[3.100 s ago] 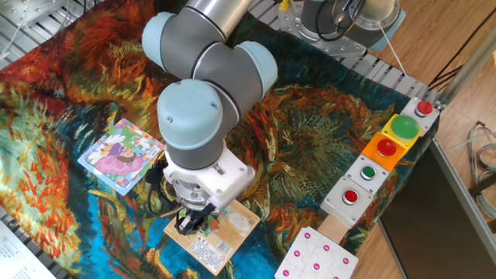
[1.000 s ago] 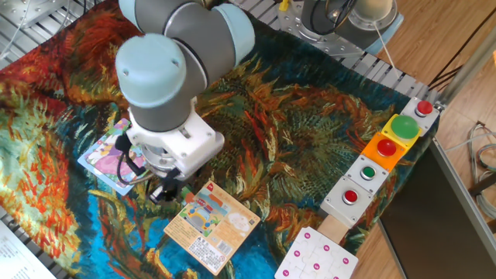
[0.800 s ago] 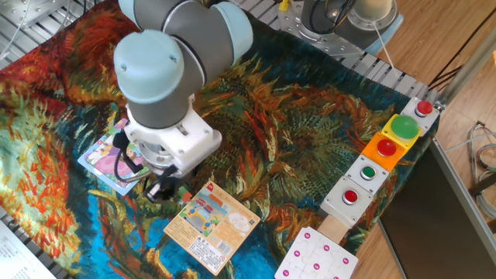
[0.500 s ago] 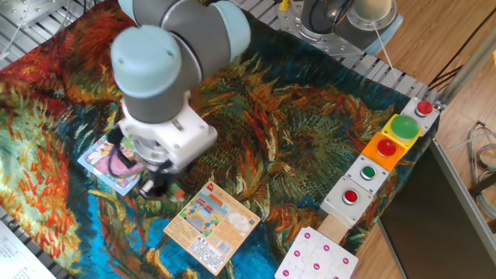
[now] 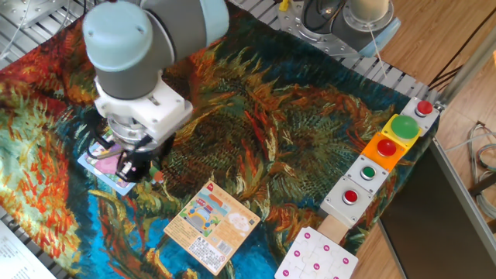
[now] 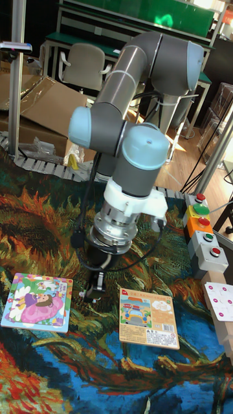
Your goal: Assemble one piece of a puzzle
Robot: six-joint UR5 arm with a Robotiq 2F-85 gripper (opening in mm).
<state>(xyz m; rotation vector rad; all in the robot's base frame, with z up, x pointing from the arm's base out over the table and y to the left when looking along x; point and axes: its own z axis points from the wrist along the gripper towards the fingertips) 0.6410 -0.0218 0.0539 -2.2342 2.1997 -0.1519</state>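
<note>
Your end effector (image 6: 95, 284) hangs low over the worktop (image 5: 310, 139), which is covered by a cloth with an orange, blue and green leafy print. It sits between the flat square pastel jigsaw puzzle (image 6: 37, 302) with the pink-purple figure and the orange printed card (image 6: 148, 317) with a picture of vehicles. In the fixed view the end effector (image 5: 133, 167) is right at the near edge of the puzzle (image 5: 108, 172), and the gripper hides part of that puzzle.

The dark fingers look close together, but you cannot tell from these pictures if they are clamped on something. The small pale cardboard piece does not show clearly. It may be pinched between the fingers, or it may be hidden. So go slowly and do not trust that you have it.

Think of the piece as very light, thin and a bit bendy. It is stiff when it lies flat, but it will fold or dent if you squeeze hard. It is probably smooth on top, so it can slip or turn in the grip. Hold it by its two side edges, near the middle, with a soft pinch. Keep it level, so its knobs can drop into the gap.

The puzzle is light too, and it lies loose on the soft cloth. If you push sideways, the whole puzzle may slide. Press straight down, gently.
</note>
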